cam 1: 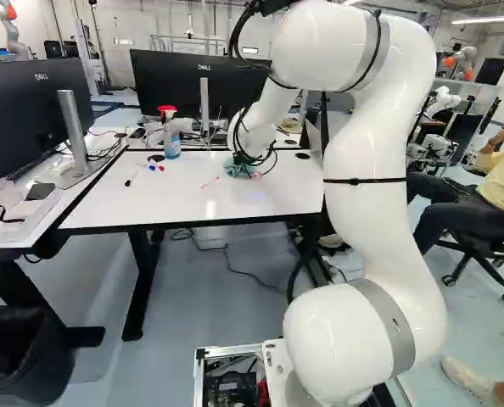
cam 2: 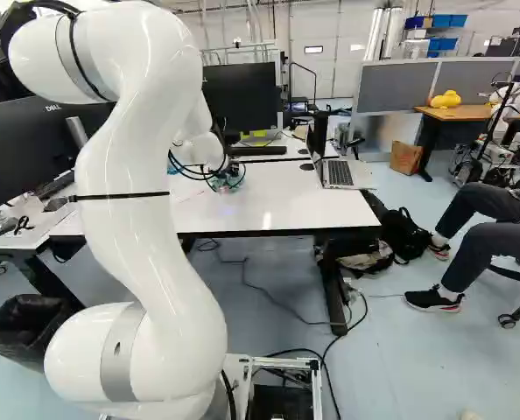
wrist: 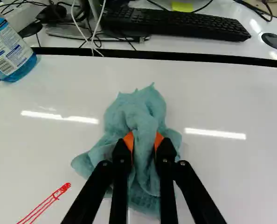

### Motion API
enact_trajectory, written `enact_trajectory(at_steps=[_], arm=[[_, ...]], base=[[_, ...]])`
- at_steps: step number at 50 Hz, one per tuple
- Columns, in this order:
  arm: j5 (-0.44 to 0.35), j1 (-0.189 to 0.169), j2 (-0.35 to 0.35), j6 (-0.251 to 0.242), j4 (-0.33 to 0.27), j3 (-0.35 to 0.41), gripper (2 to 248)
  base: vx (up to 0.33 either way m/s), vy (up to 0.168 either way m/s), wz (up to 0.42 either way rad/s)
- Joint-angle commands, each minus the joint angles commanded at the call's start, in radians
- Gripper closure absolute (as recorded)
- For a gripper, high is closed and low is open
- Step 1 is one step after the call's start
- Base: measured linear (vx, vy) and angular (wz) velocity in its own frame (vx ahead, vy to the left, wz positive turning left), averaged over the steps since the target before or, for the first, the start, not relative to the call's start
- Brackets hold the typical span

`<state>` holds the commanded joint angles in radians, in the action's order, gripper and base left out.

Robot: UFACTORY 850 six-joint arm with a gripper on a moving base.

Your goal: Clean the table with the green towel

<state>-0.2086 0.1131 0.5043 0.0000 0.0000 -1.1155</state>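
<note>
"Left base view: where is the towel (cam 1: 238,169) seen?"

"On the table (cam 1: 150,208), far-right of red marks (cam 1: 210,182)."

"Right base view?"

"Only a scrap is shown."

"Wrist view?"

"It is clamped in the gripper (wrist: 144,141); a near-left wipe seems needed."

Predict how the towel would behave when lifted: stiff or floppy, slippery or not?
The towel would probably hang floppy, as it lies in soft folds. It seems unlikely to slip, pinched between the pads of the end effector. Its spread edges may trail across the table.
</note>
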Motion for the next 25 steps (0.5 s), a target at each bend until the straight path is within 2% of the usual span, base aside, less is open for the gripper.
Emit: enact_trajectory(at_steps=[25], arm=[[0.0,-0.069,-0.007,0.0,0.0,0.009,185]], base=[[0.0,0.0,0.0]])
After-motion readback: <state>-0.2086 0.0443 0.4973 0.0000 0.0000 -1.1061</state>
